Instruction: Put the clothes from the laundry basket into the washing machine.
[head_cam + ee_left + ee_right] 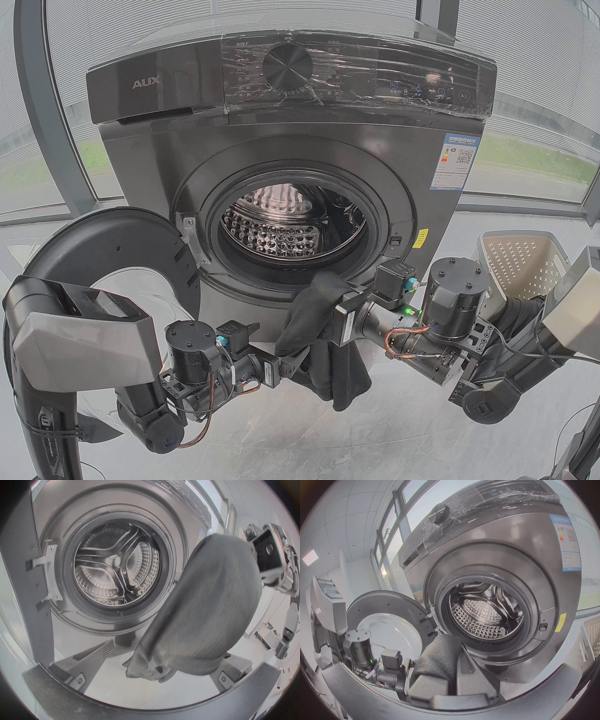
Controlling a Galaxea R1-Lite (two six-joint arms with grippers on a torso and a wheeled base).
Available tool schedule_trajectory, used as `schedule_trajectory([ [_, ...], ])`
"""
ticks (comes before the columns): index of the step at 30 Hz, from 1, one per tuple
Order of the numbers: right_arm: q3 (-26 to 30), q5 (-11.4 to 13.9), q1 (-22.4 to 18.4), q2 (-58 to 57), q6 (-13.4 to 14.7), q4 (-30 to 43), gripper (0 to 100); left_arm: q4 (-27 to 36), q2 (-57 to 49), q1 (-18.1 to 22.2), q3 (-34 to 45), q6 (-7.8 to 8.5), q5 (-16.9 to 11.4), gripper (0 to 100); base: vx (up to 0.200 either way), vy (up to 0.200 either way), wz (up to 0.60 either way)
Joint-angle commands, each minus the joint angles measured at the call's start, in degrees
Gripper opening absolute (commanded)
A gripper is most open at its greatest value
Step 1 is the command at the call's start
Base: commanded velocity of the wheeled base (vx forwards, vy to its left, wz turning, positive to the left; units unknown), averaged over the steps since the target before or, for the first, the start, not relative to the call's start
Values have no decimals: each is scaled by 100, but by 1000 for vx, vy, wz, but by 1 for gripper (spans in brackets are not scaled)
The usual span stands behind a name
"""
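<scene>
1. Washing machine (156,156): front loader, standing straight ahead. Its drum (275,231) is bare metal, with no clothes seen inside.
2. Door (106,250): swung fully open to the robot's left, clear of the opening.
3. Laundry basket (522,262): pale and perforated, on the floor to the right of the machine, behind the right arm. Its contents cannot be made out.
4. Black garment (331,369): off the floor, hanging in front of the machine just below the lower rim of the opening. The top bunches over the right hand and the rest drops straight down, so its long axis is vertical.
5. Right hand (337,309): pinching the garment's upper end, cloth draped over it. It is the hand nearer the opening, and the drum lies up and forward of it.
6. Left hand (297,362): lower down, beside the hanging tail. Its fingers (93,658) are spread wide with the cloth hanging between them, and I see no grip.
7. Judgement: the load step is under way. The right hand has to lift over the rim and push inward. The dangling tail could catch on the rim, and the left hand is placed to gather it.
</scene>
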Motion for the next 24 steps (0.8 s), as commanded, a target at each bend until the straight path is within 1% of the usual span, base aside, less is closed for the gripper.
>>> schedule_trajectory([
  [1, -117, -14, -16, -92, 15, 12, 0, -23, 259, 7, -13, 0, 1, 100, 0, 0, 0],
  [11, -152, -14, -16, -232, 24, 56, 0, -23, 698, 16, -294, -9, 1, 100, 0, 0, 0],
  [24, -117, -14, 1, -426, 41, 56, 0, -23, 1182, 367, -777, 18, 89, 100, 0, 0, 0],
])
